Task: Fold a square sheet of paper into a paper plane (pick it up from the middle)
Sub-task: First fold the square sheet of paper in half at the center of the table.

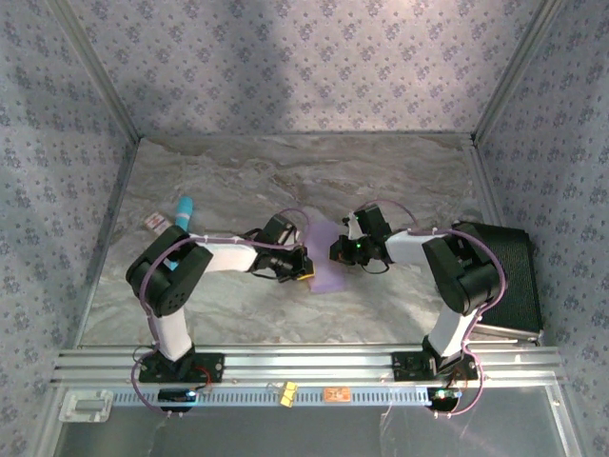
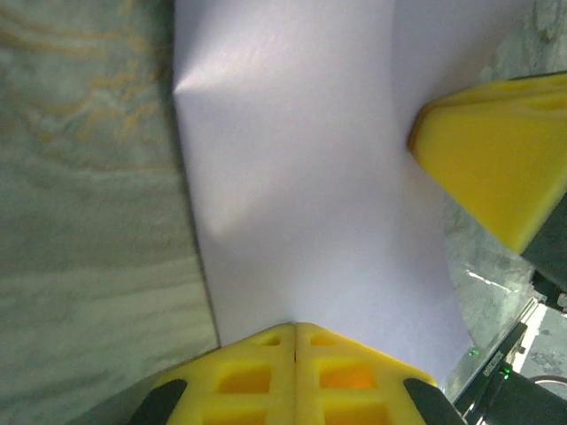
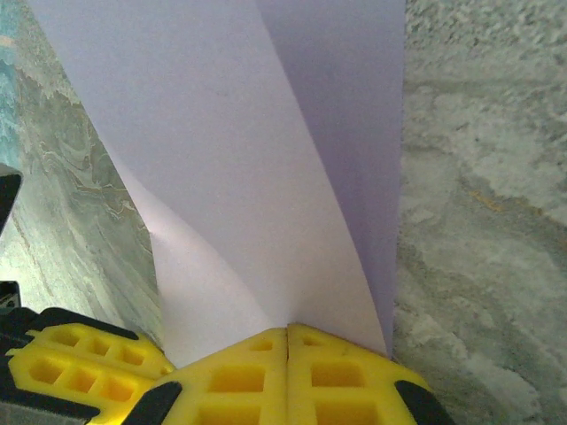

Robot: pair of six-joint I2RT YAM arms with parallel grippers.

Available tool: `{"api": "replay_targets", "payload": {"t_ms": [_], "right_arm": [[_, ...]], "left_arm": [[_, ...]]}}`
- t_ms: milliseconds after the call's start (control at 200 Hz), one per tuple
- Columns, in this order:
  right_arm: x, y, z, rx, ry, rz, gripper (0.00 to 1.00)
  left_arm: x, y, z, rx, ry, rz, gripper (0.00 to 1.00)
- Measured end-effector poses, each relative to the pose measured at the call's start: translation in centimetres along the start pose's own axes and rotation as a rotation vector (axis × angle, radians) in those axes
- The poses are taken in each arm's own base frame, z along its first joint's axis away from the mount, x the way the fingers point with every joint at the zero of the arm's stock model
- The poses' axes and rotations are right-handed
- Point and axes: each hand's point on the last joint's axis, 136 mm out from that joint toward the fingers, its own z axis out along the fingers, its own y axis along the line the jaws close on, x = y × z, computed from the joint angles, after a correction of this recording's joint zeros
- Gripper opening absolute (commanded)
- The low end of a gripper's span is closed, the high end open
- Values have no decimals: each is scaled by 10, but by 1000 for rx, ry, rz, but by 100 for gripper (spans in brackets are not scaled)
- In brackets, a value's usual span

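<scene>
Now I see left fingers (image 2: 273, 342) and right fingers (image 3: 266, 342) both clenched on opposite sides of purple paper sheet (image 1: 328, 259), buckled, mid bench (image 1: 238, 176).

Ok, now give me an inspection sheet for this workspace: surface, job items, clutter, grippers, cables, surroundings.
Surface: grey marbled table, no spills seen.
Job's things: lavender sheet of paper mid-table, partly folded, a crease showing in the right wrist view.
Clutter: teal object and small pale tag at far left; black pad at the right edge.
Grippers: left gripper and right gripper each shut on an edge of the sheet of paper, close together.
Cables: purple cables run along both arms; none seen on the paper.
Surroundings: patterned walls on three sides; aluminium rail at the near edge.
</scene>
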Motion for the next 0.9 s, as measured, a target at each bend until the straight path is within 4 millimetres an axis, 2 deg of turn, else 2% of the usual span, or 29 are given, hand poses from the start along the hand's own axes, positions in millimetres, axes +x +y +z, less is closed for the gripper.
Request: {"api": "replay_targets", "payload": {"t_ms": [170,335,445,580,900], "right_arm": [[0,0,0,0,0,0,0],[0,0,0,0,1,0,0],[0,0,0,2,1,1,0],[0,-1,-1,2,0,4,0],[0,-2,-1,1,2,6,0]], "left_arm": [[-1,-14,-8,27,-7,6,0],[-1,-25,-8,53,3,15,0],[6,-21,0,39,25,16,0],[16,-6,9,9,52,3,0],[20,-5,9,54,18,42,0]]}}
